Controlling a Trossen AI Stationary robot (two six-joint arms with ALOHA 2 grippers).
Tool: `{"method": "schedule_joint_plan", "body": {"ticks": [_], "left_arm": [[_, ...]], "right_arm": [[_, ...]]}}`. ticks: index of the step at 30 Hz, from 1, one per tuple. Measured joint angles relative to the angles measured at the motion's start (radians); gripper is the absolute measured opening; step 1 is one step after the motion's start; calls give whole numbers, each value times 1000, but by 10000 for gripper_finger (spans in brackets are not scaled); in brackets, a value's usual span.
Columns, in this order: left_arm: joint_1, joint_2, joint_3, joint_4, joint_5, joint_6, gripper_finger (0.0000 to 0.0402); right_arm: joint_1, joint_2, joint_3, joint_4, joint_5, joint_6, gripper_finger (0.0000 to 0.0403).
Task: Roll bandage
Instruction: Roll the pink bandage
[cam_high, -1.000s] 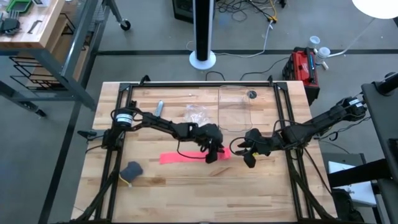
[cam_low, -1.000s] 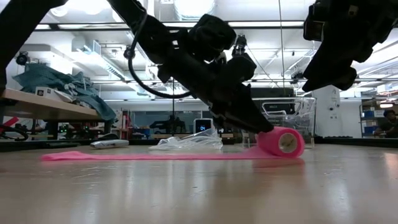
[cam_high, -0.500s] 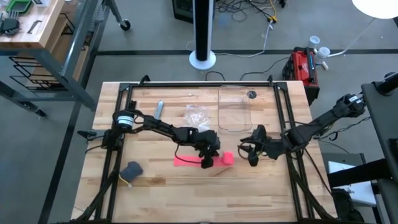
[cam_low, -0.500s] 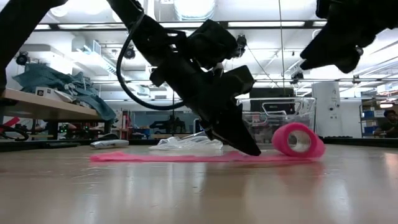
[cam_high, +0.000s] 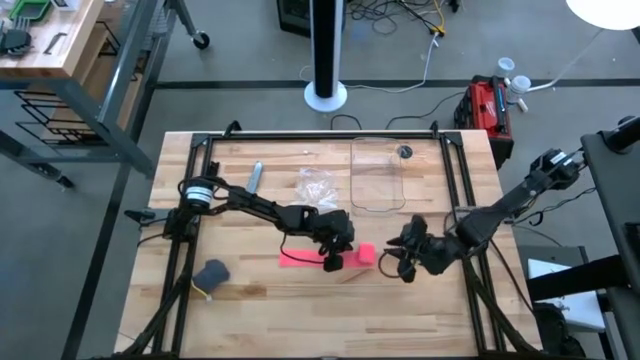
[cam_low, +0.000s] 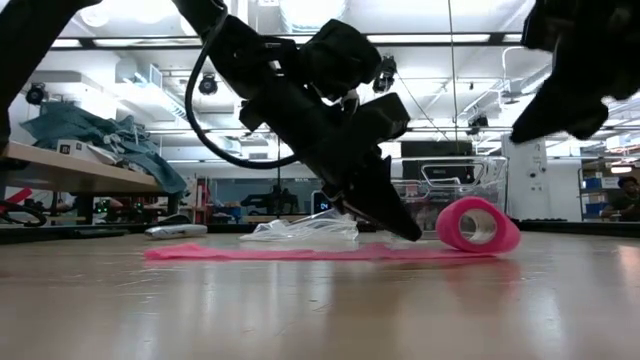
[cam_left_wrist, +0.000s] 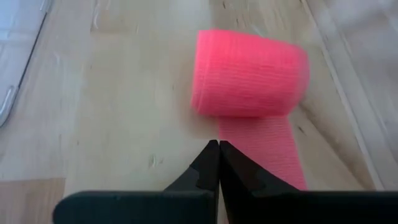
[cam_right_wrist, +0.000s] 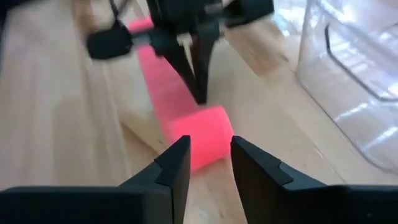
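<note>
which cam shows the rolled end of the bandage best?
Left wrist view: bandage roll sits in the upper middle of the frame, with the loose strip. Low view shows its open end side-on. Right wrist view blurs it; high view shows it small.

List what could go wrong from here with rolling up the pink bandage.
1. The left gripper is shut with its tips by the flat strip just behind the bandage roll, holding nothing; pushing could skew the roll.
2. The right gripper hangs open, apart from the roll; closing off-centre might squash it or knock it away.
3. The unrolled tail lies loose on the table and could wind unevenly.
</note>
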Motion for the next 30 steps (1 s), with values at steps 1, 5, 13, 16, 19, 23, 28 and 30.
{"method": "schedule_joint_plan", "body": {"ticks": [1, 5, 13, 16, 19, 23, 28, 30], "left_arm": [[0, 0, 0, 1, 0, 0, 0], [0, 0, 0, 2, 0, -1, 0], [-1, -2, 2, 82, -99, -1, 0], [-1, -2, 2, 114, -136, 12, 0], [0, -2, 3, 118, -139, 53, 0], [-1, -2, 3, 126, -138, 69, 0], [0, -3, 3, 126, -138, 86, 0], [0, -3, 3, 126, -137, 104, 0]], "right_arm": [[-1, 24, 0, 5, 4, 0, 104], [-3, 127, 0, 39, 14, -9, 115], [-3, 234, 39, 144, -28, -126, 199], [-8, 260, 53, 126, -29, -142, 228], [-18, 289, 70, 126, -72, -140, 251], [-18, 324, 105, 53, -75, -68, 264], [-32, 365, 156, 50, -72, -48, 260], [-45, 387, 178, 44, -75, -63, 254]]}}
